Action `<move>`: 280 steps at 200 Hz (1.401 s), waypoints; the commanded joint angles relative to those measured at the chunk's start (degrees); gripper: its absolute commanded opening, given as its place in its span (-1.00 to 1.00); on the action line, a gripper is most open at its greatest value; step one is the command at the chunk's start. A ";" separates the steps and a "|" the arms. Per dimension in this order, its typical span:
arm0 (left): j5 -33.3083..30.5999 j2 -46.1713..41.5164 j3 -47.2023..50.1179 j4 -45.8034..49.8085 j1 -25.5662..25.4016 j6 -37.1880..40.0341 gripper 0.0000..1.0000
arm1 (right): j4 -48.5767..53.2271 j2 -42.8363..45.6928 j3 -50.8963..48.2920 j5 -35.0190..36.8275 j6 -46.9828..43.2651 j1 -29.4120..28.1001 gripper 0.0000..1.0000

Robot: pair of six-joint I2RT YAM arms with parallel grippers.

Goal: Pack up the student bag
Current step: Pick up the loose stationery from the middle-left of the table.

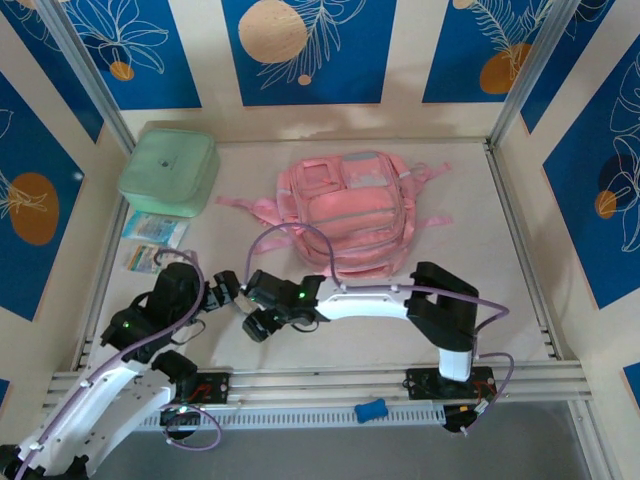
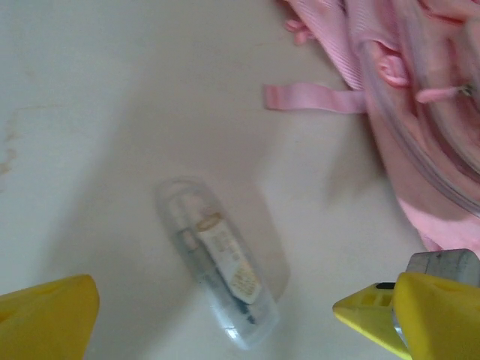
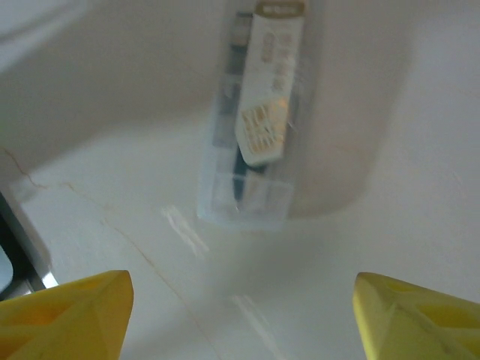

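Observation:
The student bag is a pink backpack lying flat at mid-table; its side and a loose pink strap show in the left wrist view. A clear plastic case holding pens and a labelled card lies on the table near the bag. My left gripper hovers open over it, yellow fingertips wide apart and empty. My right gripper is open too, with the same case ahead of its fingers. In the top view both grippers, left and right, meet just in front of the bag.
A mint-green square box sits at the back left. Two small packets lie in front of it. A blue object rests on the front rail. Metal frame rails border the table.

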State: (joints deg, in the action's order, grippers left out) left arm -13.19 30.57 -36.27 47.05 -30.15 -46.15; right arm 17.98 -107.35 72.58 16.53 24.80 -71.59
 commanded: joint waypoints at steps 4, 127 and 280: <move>-1.86 -1.55 -2.96 4.85 0.50 -1.41 0.99 | -1.37 -4.34 3.98 1.53 -2.60 -0.48 0.49; -11.68 -5.06 -6.18 13.50 0.47 -4.66 0.99 | 3.82 -14.97 12.87 6.31 -6.16 -1.14 0.28; -10.69 -4.89 -5.65 11.28 0.52 -4.25 0.99 | 9.61 -10.56 13.57 10.62 -4.18 -2.10 -0.15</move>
State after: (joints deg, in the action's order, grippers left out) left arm -23.66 25.82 -40.93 59.16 -29.65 -50.57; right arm 25.32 -122.76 87.77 26.35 19.33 -73.49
